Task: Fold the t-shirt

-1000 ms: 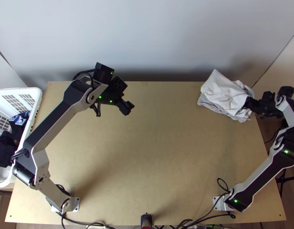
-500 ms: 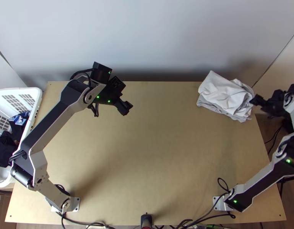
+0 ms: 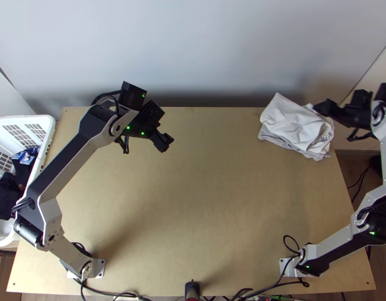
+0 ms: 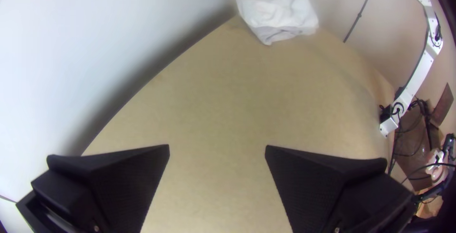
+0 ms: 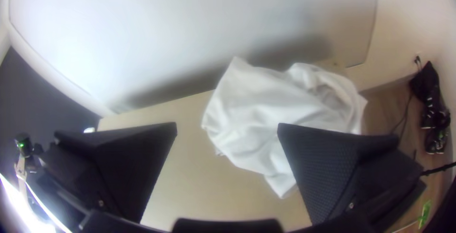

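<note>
Right gripper (image 5: 227, 128): fingers apart, nothing held. Just by it, t-shirt (image 5: 266, 114), rough folded bundle at table (image 3: 208, 200) corner. Well apart across the wood, left gripper (image 4: 217, 150), also open. Likely final placing; right is already clear of the cloth.

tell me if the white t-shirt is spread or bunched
Bunched: the white t-shirt lies in a wrinkled heap of overlapping layers near the far right corner of the table.

Wall (image 3: 193, 50): we see it bright, top view's upper third
Table (image 3: 203, 200): we find soft shadow, lower left
Glare: we catch it white, right wrist view's lower left
Wrist-view corners: dark to us
</note>
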Controlling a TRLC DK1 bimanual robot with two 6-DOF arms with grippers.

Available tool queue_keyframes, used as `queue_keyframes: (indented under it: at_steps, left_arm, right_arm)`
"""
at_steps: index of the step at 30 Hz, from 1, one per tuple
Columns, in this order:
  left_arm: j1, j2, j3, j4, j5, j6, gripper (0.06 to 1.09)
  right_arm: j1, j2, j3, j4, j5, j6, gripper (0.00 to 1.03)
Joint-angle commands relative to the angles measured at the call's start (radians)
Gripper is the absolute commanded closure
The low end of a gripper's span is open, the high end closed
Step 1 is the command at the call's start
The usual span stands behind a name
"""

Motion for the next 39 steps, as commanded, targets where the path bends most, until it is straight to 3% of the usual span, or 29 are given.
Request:
queue_keyframes:
  at_steps: [1,4,13,26,39]
  left_arm:
    - [-0.001,0.001,0.003,0.003,0.0,-0.003,0.1]
    - [0.001,-0.001,0.001,0.001,0.0,-0.007,0.1]
    - [0.018,-0.016,-0.009,0.001,0.0,-0.012,0.1]
    - [0.038,-0.026,-0.037,0.001,0.0,0.0,0.1]
    - [0.03,-0.016,-0.006,0.006,0.0,0.0,0.1]
  right_arm:
    - [0.096,0.068,0.079,-0.102,-0.122,0.025,0.04]
    - [0.09,0.172,0.105,-0.12,-0.165,0.03,0.04]
    - [-0.013,0.484,0.177,-0.086,-0.17,-0.038,0.04]
    - [-0.117,0.699,0.254,0.006,0.008,-0.096,0.04]
    - [-0.05,0.33,0.179,0.004,0.025,-0.089,0.04]
